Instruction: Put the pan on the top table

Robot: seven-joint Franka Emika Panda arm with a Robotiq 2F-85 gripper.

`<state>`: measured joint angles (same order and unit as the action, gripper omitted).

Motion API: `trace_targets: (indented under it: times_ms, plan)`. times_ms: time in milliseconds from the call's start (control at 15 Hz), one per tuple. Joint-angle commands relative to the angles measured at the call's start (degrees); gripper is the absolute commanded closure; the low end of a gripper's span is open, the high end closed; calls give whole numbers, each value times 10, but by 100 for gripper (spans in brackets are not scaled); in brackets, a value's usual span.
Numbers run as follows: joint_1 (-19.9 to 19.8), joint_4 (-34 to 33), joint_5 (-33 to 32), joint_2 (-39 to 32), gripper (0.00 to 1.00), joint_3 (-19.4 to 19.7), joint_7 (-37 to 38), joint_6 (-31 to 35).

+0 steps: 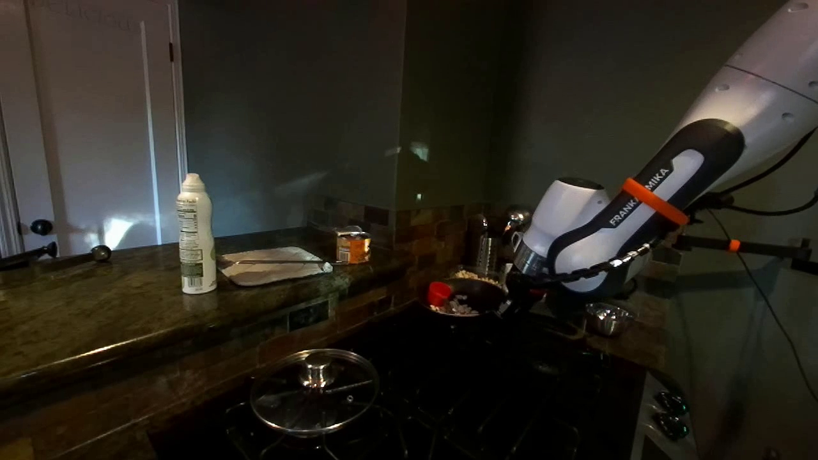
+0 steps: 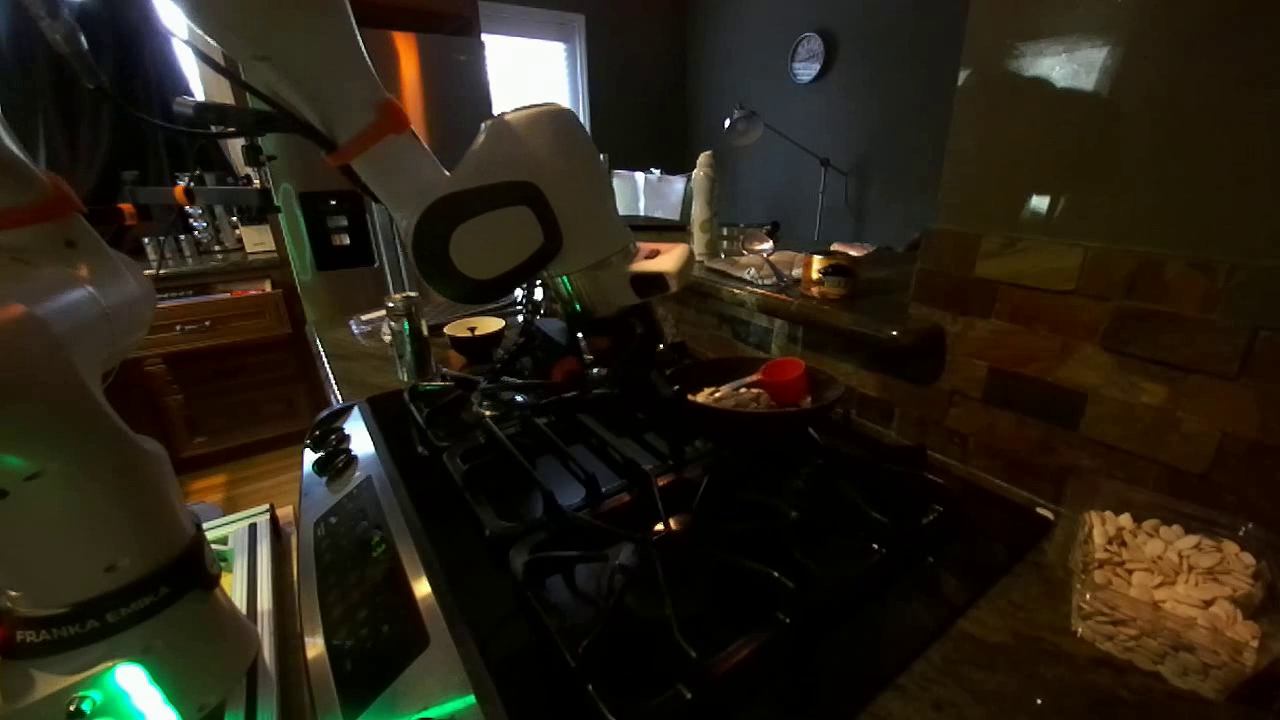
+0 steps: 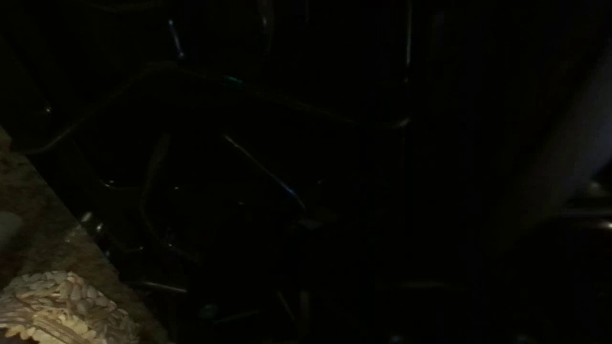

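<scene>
The pan (image 1: 487, 294) is dark and round, with pale food pieces and a red measuring cup (image 1: 439, 294) in it. It also shows in an exterior view (image 2: 765, 420), at the back of the stove beside the raised counter wall. I cannot tell whether it rests on the grates or is slightly above them. My gripper (image 1: 503, 309) is at the pan's near side, where the handle is hidden; it also shows in an exterior view (image 2: 662, 380). Darkness hides the fingers, and the wrist view is almost black. The top table (image 1: 83, 313) is the raised speckled stone counter; its end also shows in an exterior view (image 2: 870, 328).
A white spray bottle (image 1: 197, 236), a paper towel (image 1: 271, 269) with a long utensil and an orange can (image 1: 353, 247) stand on the top table. A glass lid (image 1: 287, 383) lies on the black stove. A seed container (image 2: 1170, 590) stands beside the stove, also in the wrist view (image 3: 62, 310).
</scene>
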<state>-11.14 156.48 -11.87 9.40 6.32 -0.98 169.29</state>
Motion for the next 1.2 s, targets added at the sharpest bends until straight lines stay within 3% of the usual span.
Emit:
trace_targets:
  times_ms: [0, 133, 267, 467, 667, 867, 933, 1133]
  plan:
    - [83, 14, 80, 72, 100, 51, -136, -47]
    - [125, 20, 137, 123, 100, 78, -213, -91]
    - [129, 9, 143, 164, 100, 82, -243, -163]
    - [108, 18, 109, 239, 100, 50, -226, -269]
    - [131, -15, 124, 278, 100, 33, -223, -347]
    - [162, -35, 143, 304, 100, 21, -229, -381]
    - [144, -25, 125, 278, 100, 26, -222, -357]
    - [161, -32, 128, 293, 100, 20, -223, -369]
